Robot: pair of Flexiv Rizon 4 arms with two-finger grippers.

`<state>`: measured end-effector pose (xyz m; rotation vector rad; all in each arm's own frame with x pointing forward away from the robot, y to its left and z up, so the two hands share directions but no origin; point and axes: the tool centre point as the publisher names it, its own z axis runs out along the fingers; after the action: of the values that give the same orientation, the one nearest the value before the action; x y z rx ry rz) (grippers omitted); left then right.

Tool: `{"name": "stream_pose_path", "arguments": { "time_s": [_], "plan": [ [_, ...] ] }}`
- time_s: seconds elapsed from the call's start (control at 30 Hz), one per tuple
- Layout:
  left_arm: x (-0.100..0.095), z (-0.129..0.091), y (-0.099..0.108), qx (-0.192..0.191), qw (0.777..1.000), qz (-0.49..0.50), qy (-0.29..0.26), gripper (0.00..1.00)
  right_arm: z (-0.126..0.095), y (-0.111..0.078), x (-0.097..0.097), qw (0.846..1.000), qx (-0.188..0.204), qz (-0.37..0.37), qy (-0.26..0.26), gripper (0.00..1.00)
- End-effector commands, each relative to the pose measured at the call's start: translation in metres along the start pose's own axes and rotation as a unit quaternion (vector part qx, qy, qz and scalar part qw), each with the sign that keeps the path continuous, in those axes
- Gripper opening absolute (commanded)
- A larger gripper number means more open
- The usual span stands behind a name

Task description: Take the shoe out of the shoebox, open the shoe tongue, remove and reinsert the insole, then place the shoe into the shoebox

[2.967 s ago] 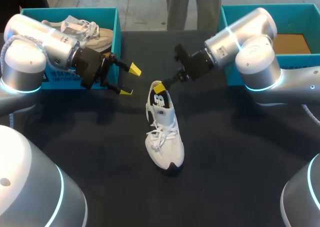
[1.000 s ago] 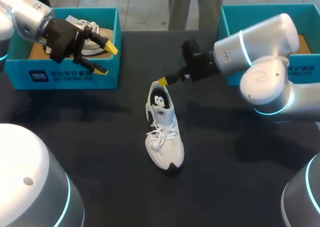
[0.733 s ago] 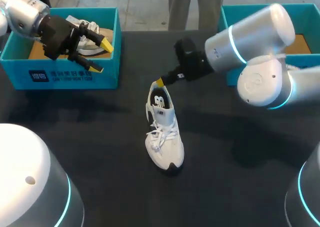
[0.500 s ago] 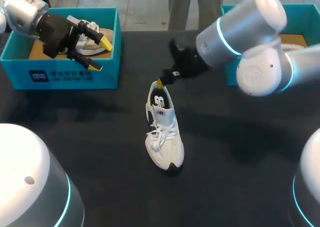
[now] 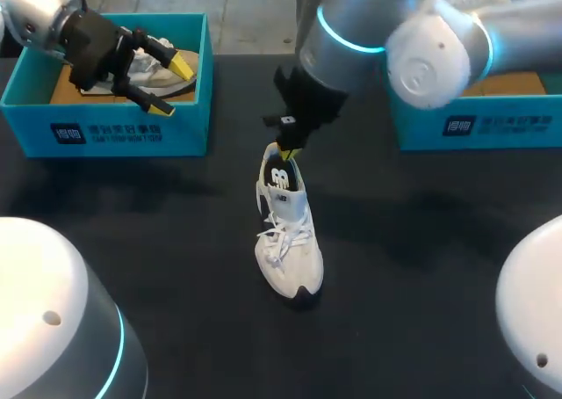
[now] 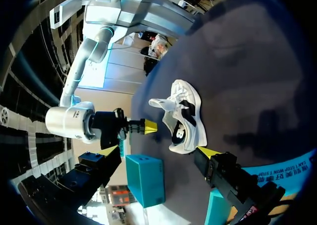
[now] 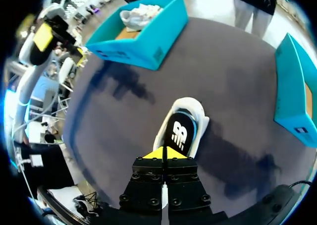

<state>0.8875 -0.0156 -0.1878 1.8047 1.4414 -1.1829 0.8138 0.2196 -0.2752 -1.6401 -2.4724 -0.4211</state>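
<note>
Our right arm [image 5: 369, 30] comes in from the upper right and bends down to the frame's middle; the right jaws are pressed together on nothing. Our left arm [image 5: 44, 17] sits in the upper left, the left jaws spread wide and empty over the open teal cardboard shoebox [image 5: 132, 134]. The white lace-up sneaker with black toe and dark insole [image 5: 288, 232] stands upright on the black desk [image 5: 421, 267] at centre, toe toward the lower edge. The right jaws hang just over its heel rim; whether they touch we cannot tell.

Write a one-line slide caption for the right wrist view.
Right gripper, yellow tips pressed together, faces the white shoe just ahead on the dark table, a teal shoebox beyond.
</note>
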Motion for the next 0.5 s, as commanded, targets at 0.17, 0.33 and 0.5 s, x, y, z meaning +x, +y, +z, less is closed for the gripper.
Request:
{"name": "stream_pose_path", "arguments": {
  "time_s": [0.17, 0.33, 0.5],
  "plan": [
    [-0.0054, -0.0111, -0.0041, -0.005, 1.000, 0.001, 0.008, 1.00, -0.0040, 0.0022, 0.0053, 0.965, 0.054, 0.020, -0.257, 0.00],
    [-0.0040, -0.0086, -0.0011, 0.002, 1.000, 0.001, 0.009, 1.00, -0.0040, 0.0022, 0.0053, 0.965, 0.054, 0.020, -0.257, 0.00],
    [-0.0039, -0.0058, 0.0018, 0.009, 1.000, 0.003, 0.004, 1.00, -0.0040, 0.0022, 0.0053, 0.965, 0.054, 0.020, -0.257, 0.00]
  ]
}}
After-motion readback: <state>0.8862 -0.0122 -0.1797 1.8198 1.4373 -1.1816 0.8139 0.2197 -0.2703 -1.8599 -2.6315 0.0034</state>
